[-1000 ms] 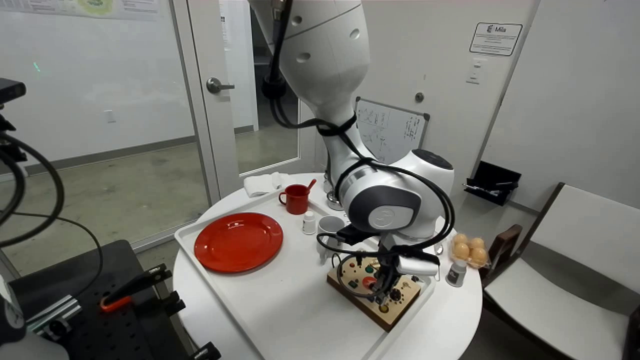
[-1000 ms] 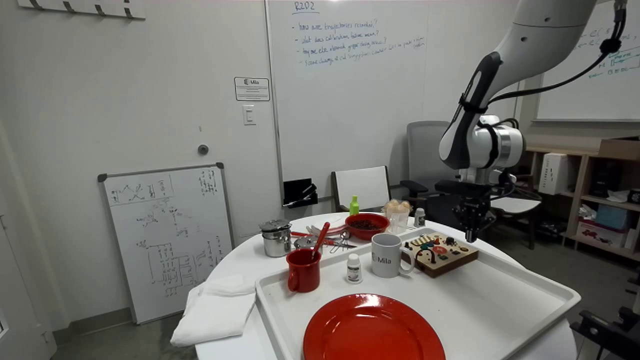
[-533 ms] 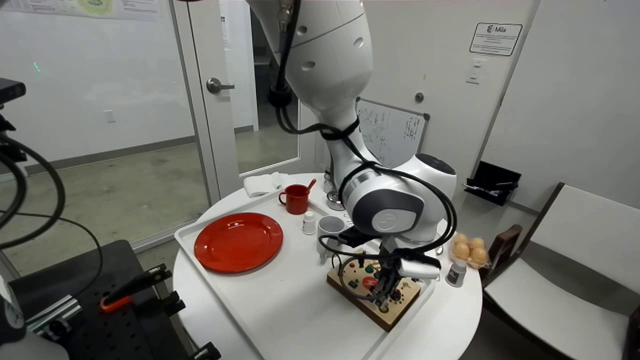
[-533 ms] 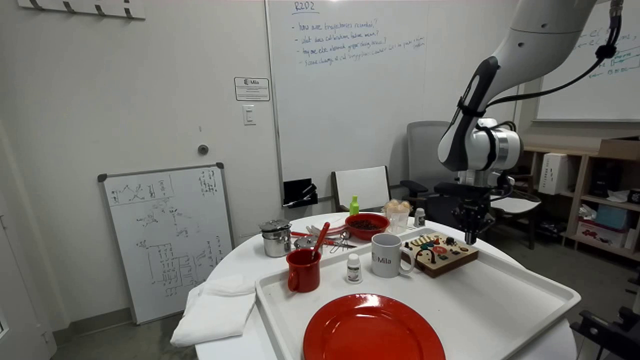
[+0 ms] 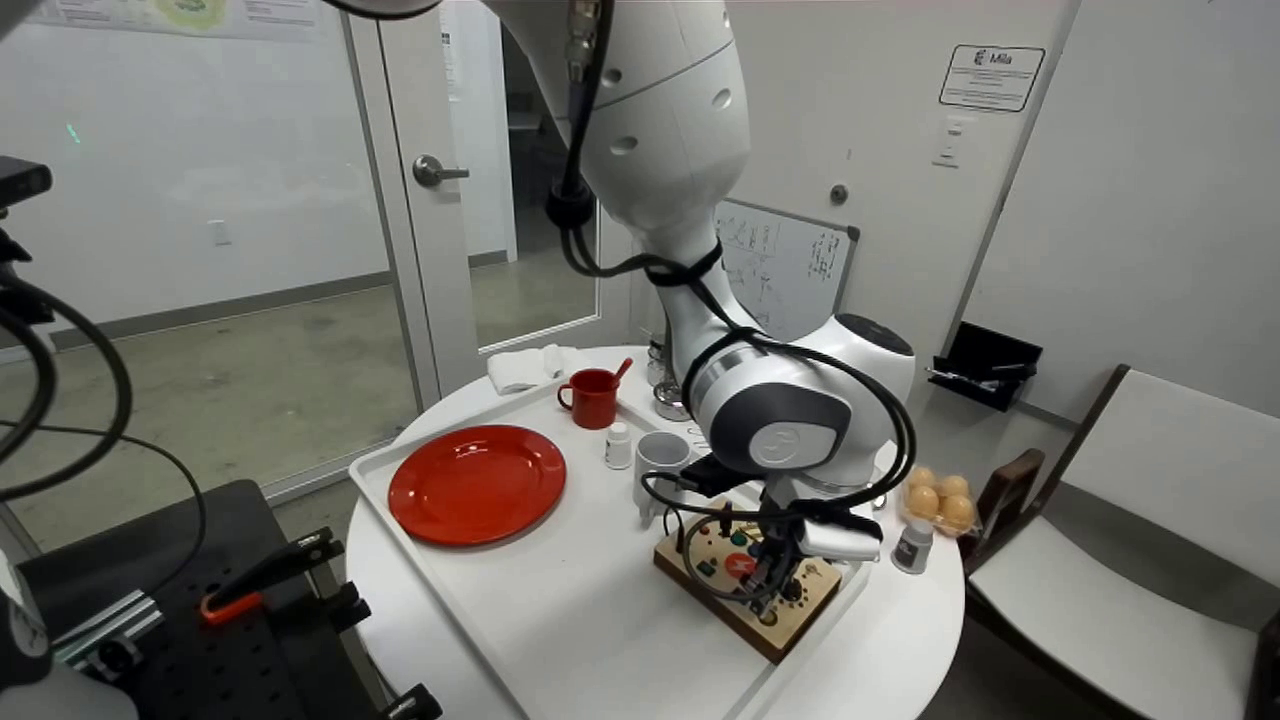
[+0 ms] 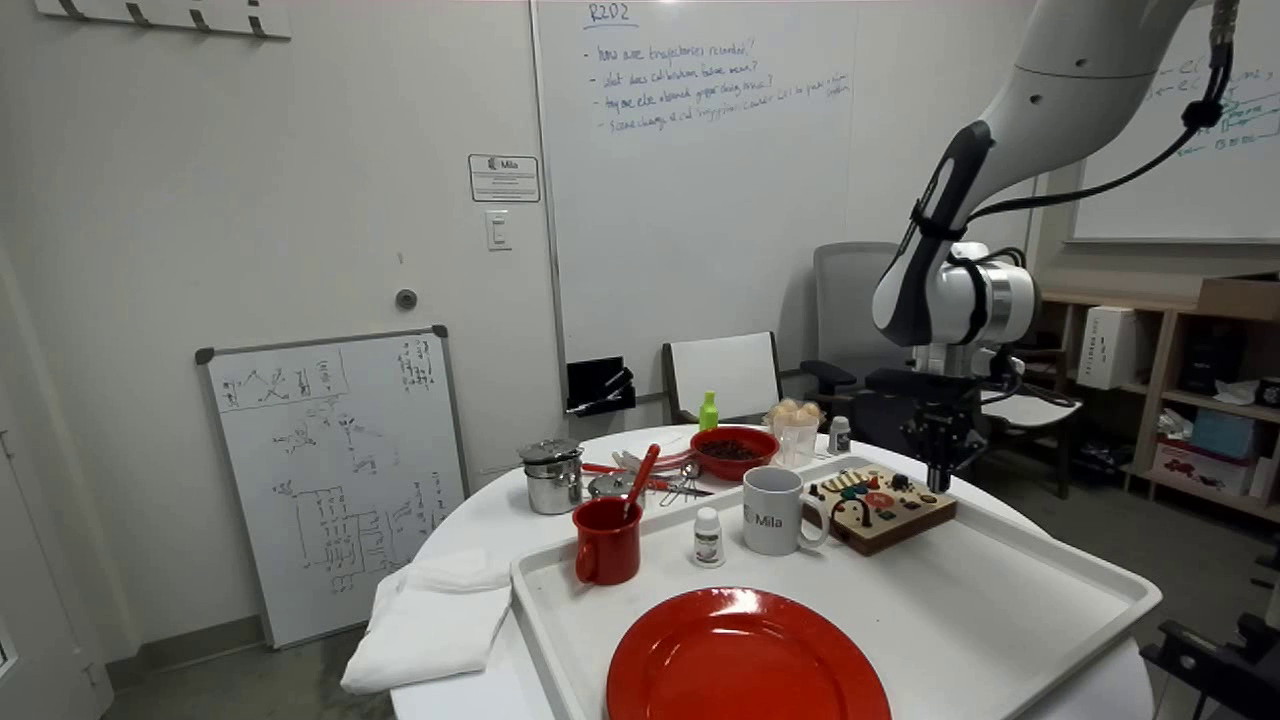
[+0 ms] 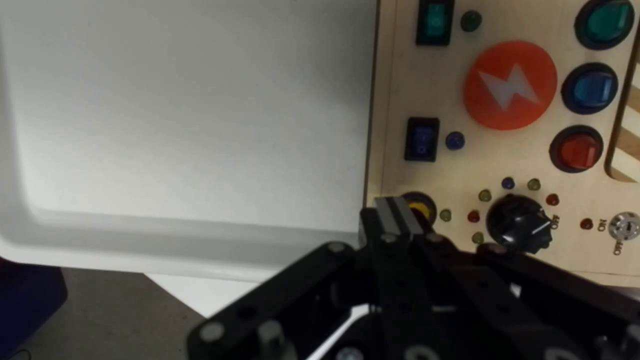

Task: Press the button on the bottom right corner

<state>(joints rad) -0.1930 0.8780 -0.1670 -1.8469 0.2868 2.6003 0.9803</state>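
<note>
The wooden button board (image 7: 480, 165) lies on the tray, with switches, small lamps, a black dial and a red disc. Its yellow button (image 7: 424, 209) sits near a corner and is partly hidden behind my fingers in the wrist view. It also shows in an exterior view (image 5: 768, 619). My gripper (image 7: 398, 216) is shut and empty, its pads (image 7: 390, 217) together. The fingertips point down at the board's corner, over the button's edge. I cannot tell whether they touch it. The gripper also shows in both exterior views (image 5: 758, 606) (image 6: 938, 484).
The black dial (image 7: 517, 222) stands close beside the fingers. A white mug (image 6: 770, 512), a white bottle (image 6: 708, 538) and a red plate (image 6: 745, 665) share the white tray (image 6: 1090, 570). A red mug (image 6: 607, 540) is near the tray's edge. A grey bottle (image 5: 912, 547) stands beyond the tray.
My gripper has moved down a little toward the board, staying shut. The board and other things have not moved.
</note>
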